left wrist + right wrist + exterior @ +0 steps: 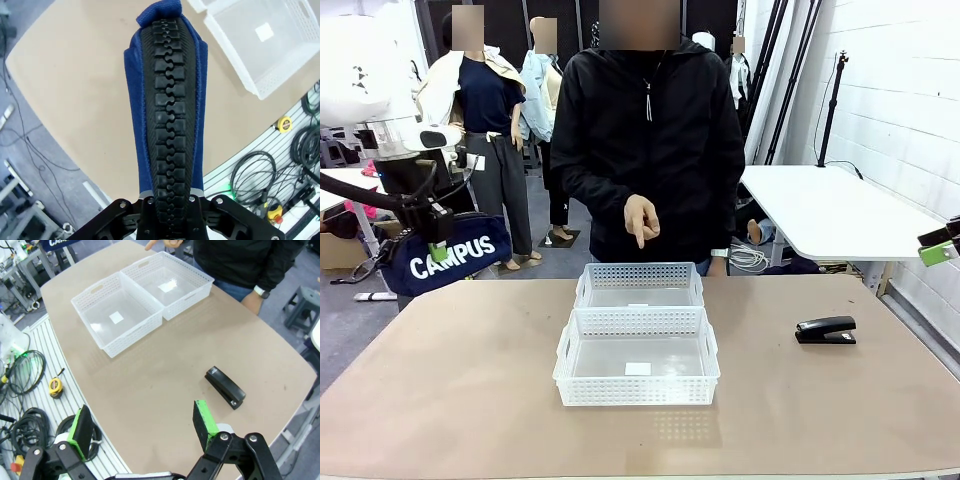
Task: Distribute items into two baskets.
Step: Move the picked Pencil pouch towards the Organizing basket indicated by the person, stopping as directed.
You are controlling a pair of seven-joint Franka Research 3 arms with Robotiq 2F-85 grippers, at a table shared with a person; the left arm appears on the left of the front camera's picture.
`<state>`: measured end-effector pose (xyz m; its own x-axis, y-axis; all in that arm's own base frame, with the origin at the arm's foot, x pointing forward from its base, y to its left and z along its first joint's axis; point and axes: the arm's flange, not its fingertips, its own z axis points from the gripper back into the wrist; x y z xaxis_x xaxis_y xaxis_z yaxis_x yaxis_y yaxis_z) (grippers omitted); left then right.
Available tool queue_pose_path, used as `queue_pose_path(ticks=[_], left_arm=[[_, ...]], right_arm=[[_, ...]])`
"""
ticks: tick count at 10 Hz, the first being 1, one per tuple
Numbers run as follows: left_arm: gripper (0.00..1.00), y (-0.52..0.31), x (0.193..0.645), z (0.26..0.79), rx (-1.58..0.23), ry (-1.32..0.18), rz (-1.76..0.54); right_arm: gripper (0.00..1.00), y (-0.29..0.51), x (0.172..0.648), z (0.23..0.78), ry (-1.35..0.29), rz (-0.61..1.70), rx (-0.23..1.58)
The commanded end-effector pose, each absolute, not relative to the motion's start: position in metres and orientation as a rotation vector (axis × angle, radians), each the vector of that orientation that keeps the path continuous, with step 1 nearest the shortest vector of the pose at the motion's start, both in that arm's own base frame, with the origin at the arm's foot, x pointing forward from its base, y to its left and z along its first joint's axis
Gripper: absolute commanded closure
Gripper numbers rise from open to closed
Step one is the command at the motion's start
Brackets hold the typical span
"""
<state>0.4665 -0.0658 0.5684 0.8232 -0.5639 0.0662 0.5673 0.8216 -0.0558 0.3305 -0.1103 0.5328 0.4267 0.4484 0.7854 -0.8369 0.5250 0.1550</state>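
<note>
The near basket (636, 392) and the far basket (640, 272), both white, stand touching, one behind the other, at the middle of the tabletop (470, 400). Each has a bare floor with one small white label (638, 369).

The left gripper (438, 243) is clenched on the navy "CAMPUS" pouch (460, 262), which hangs in the air by the far left corner. The right gripper (141, 422) is released, jaws wide, above the right edge. The black stapler (826, 329) lies near that edge, well apart from both containers. A person's hand (642, 220) points down over the far basket.
</note>
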Motion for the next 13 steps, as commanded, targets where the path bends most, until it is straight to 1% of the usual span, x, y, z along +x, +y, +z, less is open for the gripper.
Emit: queue_pose_path(ticks=[1, 7, 10, 13], left_arm=[[1.0, -0.072, 0.46, 0.562, -0.117, -0.081, -0.753], [1.0, -0.095, 0.456, 0.533, -0.065, -0.134, -1.071], [1.0, -0.122, 0.457, 0.517, -0.081, -0.104, -1.195], [1.0, -0.152, 0.456, 0.517, -0.067, -0.1, -1.302]], right_arm=[[0.0, -0.11, 0.332, 0.533, -0.777, 0.869, 0.605], [0.0, -0.11, 0.332, 0.533, -0.777, 0.869, 0.605], [0.0, -0.11, 0.332, 0.533, -0.777, 0.869, 0.605], [0.0, -0.11, 0.332, 0.533, -0.777, 0.869, 0.605]])
